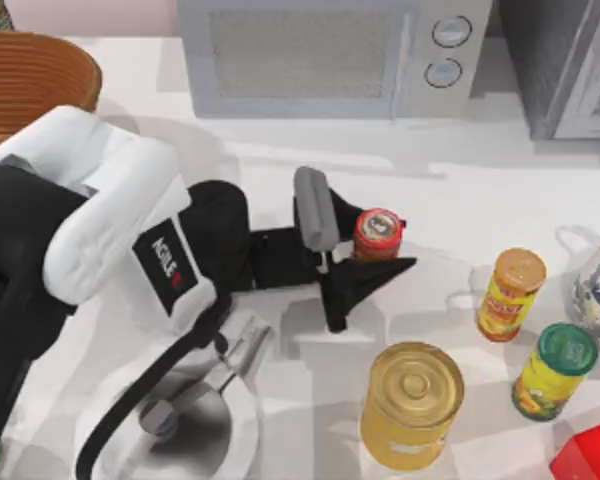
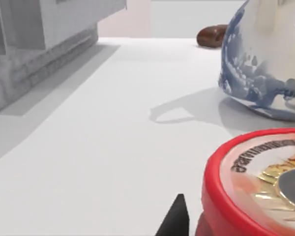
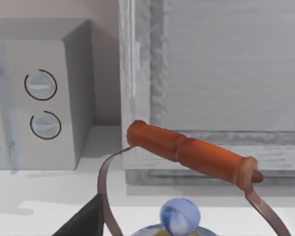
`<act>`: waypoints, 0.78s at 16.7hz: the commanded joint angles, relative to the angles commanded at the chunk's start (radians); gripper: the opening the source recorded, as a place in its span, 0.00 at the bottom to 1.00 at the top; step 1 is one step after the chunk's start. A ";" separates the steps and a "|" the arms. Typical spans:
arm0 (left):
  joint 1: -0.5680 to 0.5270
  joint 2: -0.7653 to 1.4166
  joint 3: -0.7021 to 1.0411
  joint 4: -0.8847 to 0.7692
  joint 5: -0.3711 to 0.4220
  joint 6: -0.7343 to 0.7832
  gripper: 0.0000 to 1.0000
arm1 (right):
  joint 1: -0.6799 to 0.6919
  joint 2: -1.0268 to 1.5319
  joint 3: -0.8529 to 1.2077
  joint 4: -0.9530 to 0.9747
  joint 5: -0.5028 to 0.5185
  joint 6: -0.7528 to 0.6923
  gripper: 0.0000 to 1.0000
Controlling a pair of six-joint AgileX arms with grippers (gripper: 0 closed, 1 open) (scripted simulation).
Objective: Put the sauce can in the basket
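Left gripper (image 1: 365, 258) holds the small red cylindrical sauce can with its yellow-orange band and red-rimmed top (image 1: 377, 234).

Top view: the can stands upright mid-table gripped between the closed fingers; the tan-brown woven wicker basket (image 1: 30, 75) waits at the far left corner. Left wrist view: the can's red rim (image 2: 255, 182) sits close beside one dark fingertip (image 2: 174, 221). It looks rigid, light and smooth-sided, best squeezed across its label band. Right wrist view: the right arm hangs over a kettle's orange handle (image 3: 194, 152); its finger state cannot be told.
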 joint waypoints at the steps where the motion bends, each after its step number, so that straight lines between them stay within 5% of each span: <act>1: 0.000 0.000 0.000 0.000 0.000 0.000 0.00 | 0.000 0.000 0.000 0.000 0.000 0.000 1.00; 7: 0.030 -0.036 0.028 -0.019 0.023 0.016 0.00 | 0.000 0.000 0.000 0.000 0.000 0.000 1.00; 13: 0.287 -0.316 0.123 -0.222 0.167 0.091 0.00 | 0.000 0.000 0.000 0.000 0.000 0.000 1.00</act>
